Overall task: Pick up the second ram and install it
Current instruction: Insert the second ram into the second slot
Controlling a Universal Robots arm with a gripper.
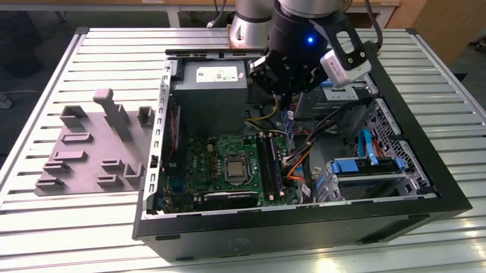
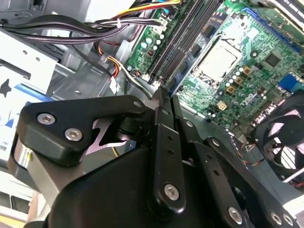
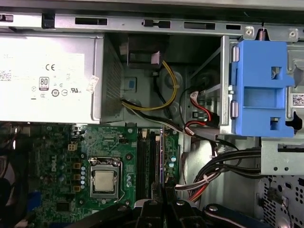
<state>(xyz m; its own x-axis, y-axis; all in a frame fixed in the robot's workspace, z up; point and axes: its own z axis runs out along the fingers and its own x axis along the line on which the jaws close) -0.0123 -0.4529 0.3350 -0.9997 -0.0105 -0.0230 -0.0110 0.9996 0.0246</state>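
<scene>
Over the open computer case (image 1: pixel 304 227), my gripper (image 1: pixel 285 96) hangs just to the right of the grey power supply (image 1: pixel 209 85), above the far end of the motherboard (image 1: pixel 220 153). My fingers are pressed close together on a thin stick, the second ram (image 1: pixel 288 116), which pokes down below them as a narrow bluish strip in the exterior view. It is off the board and in the air.

In the first wrist view I see my fingertips (image 3: pixel 164 206) meeting, and the ram (image 3: pixel 163 161) runs away from them edge-on as a fine purplish line. It lies just beside the long black memory slots (image 3: pixel 147 156), on the side away from the processor (image 3: pixel 104 180). I cannot tell from this how high it sits above the slots. The power supply (image 3: pixel 47 76) fills the space beyond the board, and a loop of yellow cable (image 3: pixel 166 95) hangs between it and a blue plastic bracket (image 3: pixel 259 90).

In the second wrist view my gripper (image 2: pixel 164 95) points toward the near end of the same slots (image 2: pixel 175 42), with the processor (image 2: pixel 218 59) just beside them and a black fan (image 2: pixel 285 142) further off.

In the exterior view the slots (image 1: pixel 270 165) run along the board next to the processor (image 1: pixel 237 169). Outside the case, on the exterior view's left, a grey moulded tray (image 1: pixel 91 148) rests on the slatted metal table (image 1: pixel 45 227), well apart from my gripper.
</scene>
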